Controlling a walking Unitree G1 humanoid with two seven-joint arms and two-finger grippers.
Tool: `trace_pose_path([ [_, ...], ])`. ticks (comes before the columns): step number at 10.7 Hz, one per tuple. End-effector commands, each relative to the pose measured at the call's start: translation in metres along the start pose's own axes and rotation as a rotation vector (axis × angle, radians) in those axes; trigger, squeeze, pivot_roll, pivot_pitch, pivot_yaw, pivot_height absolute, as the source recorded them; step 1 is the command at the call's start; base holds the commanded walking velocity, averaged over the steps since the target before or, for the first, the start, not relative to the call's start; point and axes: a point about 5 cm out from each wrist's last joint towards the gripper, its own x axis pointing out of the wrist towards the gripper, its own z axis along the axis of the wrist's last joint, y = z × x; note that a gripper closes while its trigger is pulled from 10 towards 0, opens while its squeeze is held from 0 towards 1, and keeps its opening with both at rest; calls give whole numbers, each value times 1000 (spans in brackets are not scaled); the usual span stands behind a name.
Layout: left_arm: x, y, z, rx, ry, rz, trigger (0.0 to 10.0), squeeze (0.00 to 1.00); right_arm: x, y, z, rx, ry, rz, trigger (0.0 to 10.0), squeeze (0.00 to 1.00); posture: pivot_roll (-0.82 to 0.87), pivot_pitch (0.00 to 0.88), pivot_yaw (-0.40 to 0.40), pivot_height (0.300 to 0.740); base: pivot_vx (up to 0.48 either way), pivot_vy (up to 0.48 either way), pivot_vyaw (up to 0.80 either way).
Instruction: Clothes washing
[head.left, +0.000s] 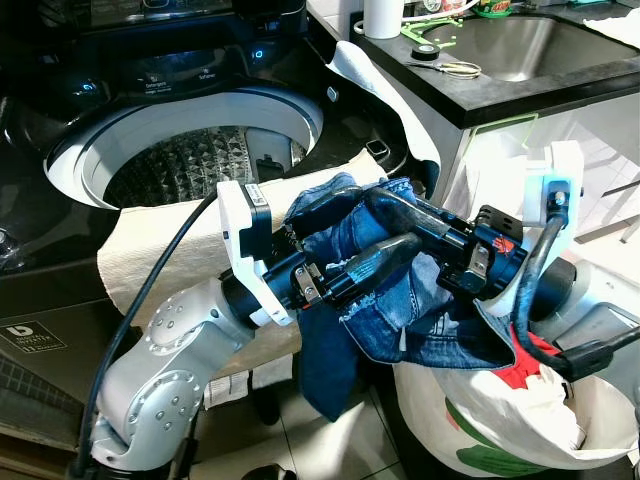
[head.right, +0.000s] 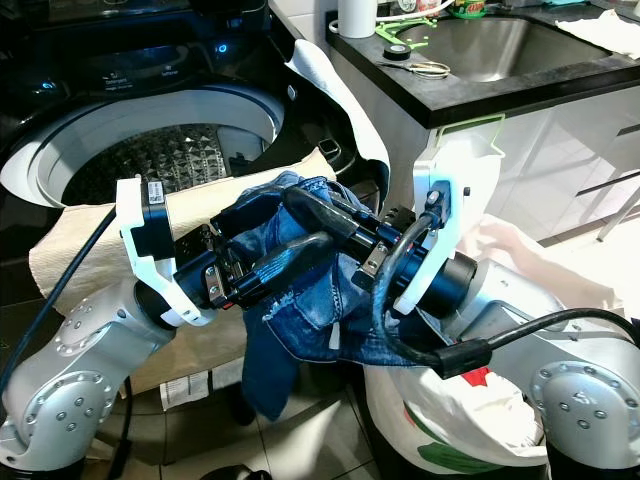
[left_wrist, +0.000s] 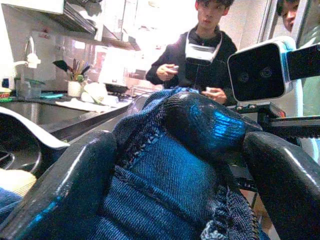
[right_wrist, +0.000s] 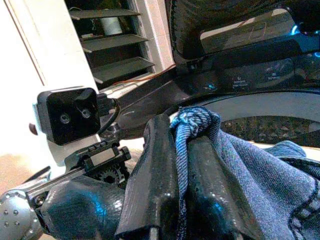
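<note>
Blue jeans (head.left: 375, 290) held in mid-air between both grippers, in front of the open top-loading washing machine (head.left: 180, 150) and above the white laundry bag (head.left: 500, 420). Left gripper (head.left: 385, 235) open around the bunched denim, one finger above, one below. Right gripper (right_wrist: 182, 170) pinched tight on a denim fold. Beige towel (head.left: 150, 250) draped over the washer's front edge. Person (left_wrist: 200, 45) standing beyond, near the kitchen counter (left_wrist: 60, 112).

From the head, our 2 eye views look forward and down at the open washer drum (head.left: 190, 165), the jeans (head.right: 300, 300) and the kitchen counter (head.left: 500, 95). Our left wrist view sits very close behind its fingers (left_wrist: 70, 190), facing a person (left_wrist: 200, 50). Our right wrist view faces the drum, sharing the jeans.
</note>
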Motion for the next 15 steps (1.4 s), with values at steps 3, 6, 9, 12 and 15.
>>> trace_pose_path([
  [3, 3, 4, -35, -1, 145, 48, 10000, 0, 9, 21, 26, -66, -96, 128, 0, 0, -74, 20, 72, 740, 0, 0, 0],
  [6, -9, 20, -33, -7, 83, 182, 10000, 0, 12, 22, 38, -75, -135, 139, 0, 0, -77, 6, 69, 740, 0, 0, 0],
  [9, -8, 6, -28, -31, 71, 67, 0, 0, 7, 17, 36, -73, -118, 107, 0, 0, -71, 0, 68, 740, 0, 0, 0],
  [12, -10, 6, -28, -61, 76, 51, 0, 0, 8, 16, 34, -73, -110, 100, 0, 0, -68, 0, 71, 740, 0, 0, 0],
  [15, -14, 6, -26, -69, 84, 54, 0, 0, 9, 15, 33, -75, -97, 100, 0, 0, -68, 0, 68, 740, 0, 0, 0],
])
